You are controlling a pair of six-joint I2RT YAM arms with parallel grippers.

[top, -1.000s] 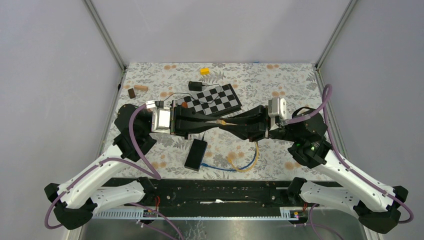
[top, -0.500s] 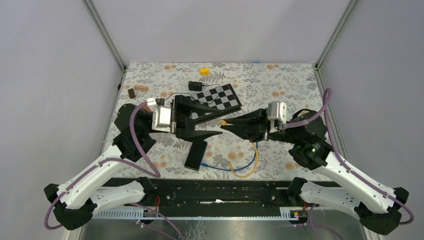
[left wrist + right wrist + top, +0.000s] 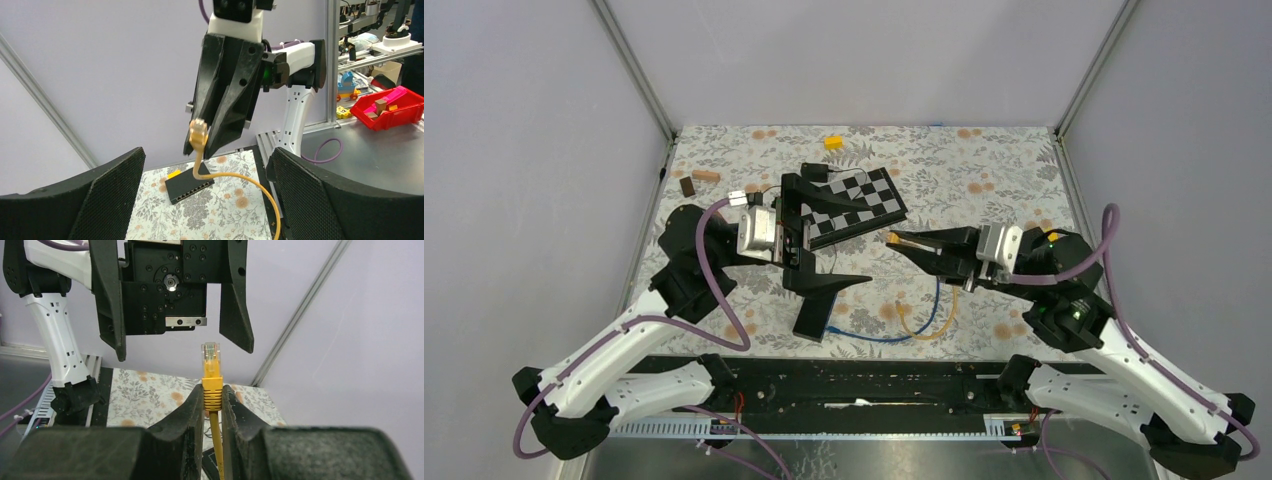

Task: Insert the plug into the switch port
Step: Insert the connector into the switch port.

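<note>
The yellow plug stands upright between my right gripper's pads, which are shut on its ribbed boot, the clear tip sticking out. From above, that gripper points left over the mat's middle, with the yellow cable trailing down behind it. My left gripper faces it, open wide and empty. The left wrist view shows the plug hanging between and beyond the open left gripper. The black switch lies flat on the mat with its port row visible. From above the switch is hidden under the right arm.
A checkerboard lies behind the left gripper, with a small black adapter beside it. A yellow block and two brown blocks sit near the back left. A blue cable loops along the near edge.
The left gripper has opened fully and let go of the plug. The right gripper has pulled to the right, carrying the plug with it.
</note>
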